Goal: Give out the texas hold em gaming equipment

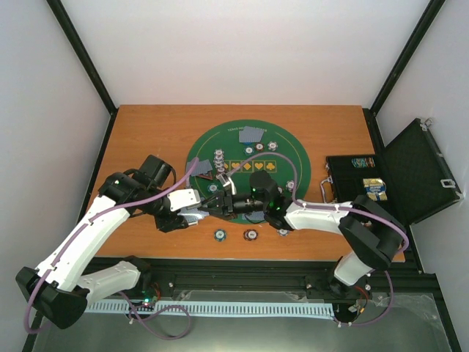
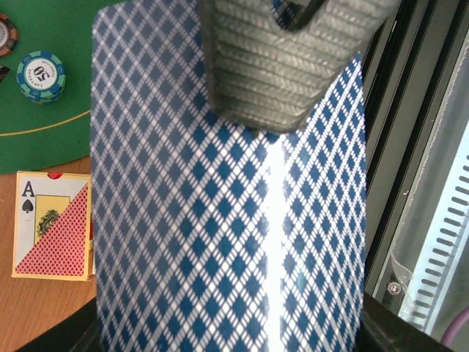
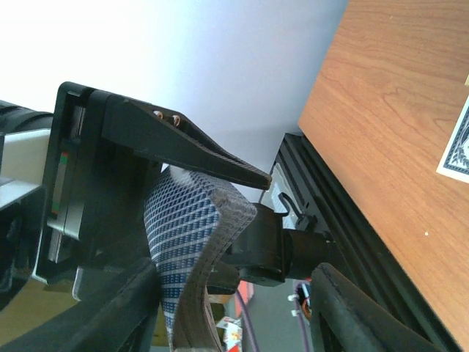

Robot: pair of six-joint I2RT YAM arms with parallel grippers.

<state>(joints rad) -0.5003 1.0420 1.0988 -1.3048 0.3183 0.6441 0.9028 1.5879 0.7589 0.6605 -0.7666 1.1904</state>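
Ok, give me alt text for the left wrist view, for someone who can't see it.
A blue diamond-backed card fills most of the frame, pinched at the top by the grey ribbed finger of the left hand. To the left, a teal chip sits on the green mat, and a pack printed with an ace of spades lies on the wooden table.

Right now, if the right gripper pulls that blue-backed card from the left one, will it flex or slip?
Probably flexes: the blue-backed card bows in the right wrist view. Possibly slippery: a glare streak runs down its glossy back.
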